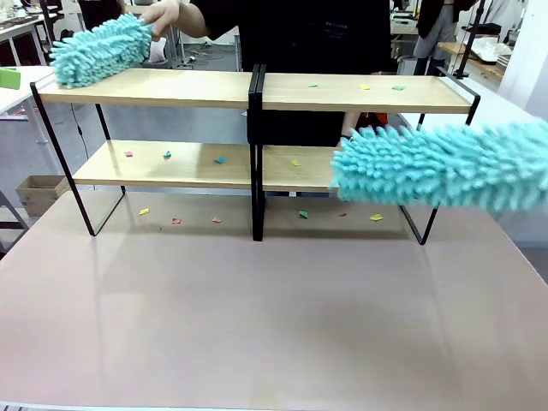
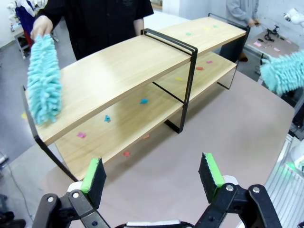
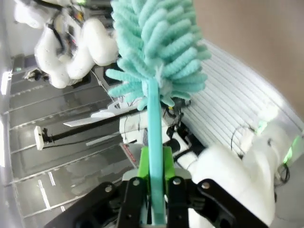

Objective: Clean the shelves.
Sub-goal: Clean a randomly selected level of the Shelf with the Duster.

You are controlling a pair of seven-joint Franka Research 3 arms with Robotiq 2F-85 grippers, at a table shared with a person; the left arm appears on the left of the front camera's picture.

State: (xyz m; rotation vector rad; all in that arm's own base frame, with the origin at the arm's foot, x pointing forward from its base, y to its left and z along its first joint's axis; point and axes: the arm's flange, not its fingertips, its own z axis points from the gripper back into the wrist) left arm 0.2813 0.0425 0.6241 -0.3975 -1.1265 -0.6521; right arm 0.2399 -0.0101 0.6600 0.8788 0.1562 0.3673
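The shelves [image 1: 171, 88] [image 2: 118, 76] stand across the far half of the table: two joined two-tier light-wood racks in black frames. Small coloured scraps [image 1: 167, 155] lie on the boards and on the table beneath. A person's hand [image 1: 167, 17] [image 2: 42, 24] holds a teal fluffy duster [image 1: 98, 50] [image 2: 43, 80] at the top board's left end. A second teal duster [image 1: 445, 167] [image 2: 282, 71] [image 3: 156, 42] reaches in from the right, in front of the lower right board. My right gripper [image 3: 156, 166] is shut on its handle. My left gripper [image 2: 152, 173] hangs open over the table, facing the racks.
The person [image 1: 308, 43] stands right behind the racks at the middle. The beige tabletop [image 1: 274, 325] stretches bare in front of the racks. A cardboard box [image 1: 38, 193] sits on the floor at the left, with other tables farther back.
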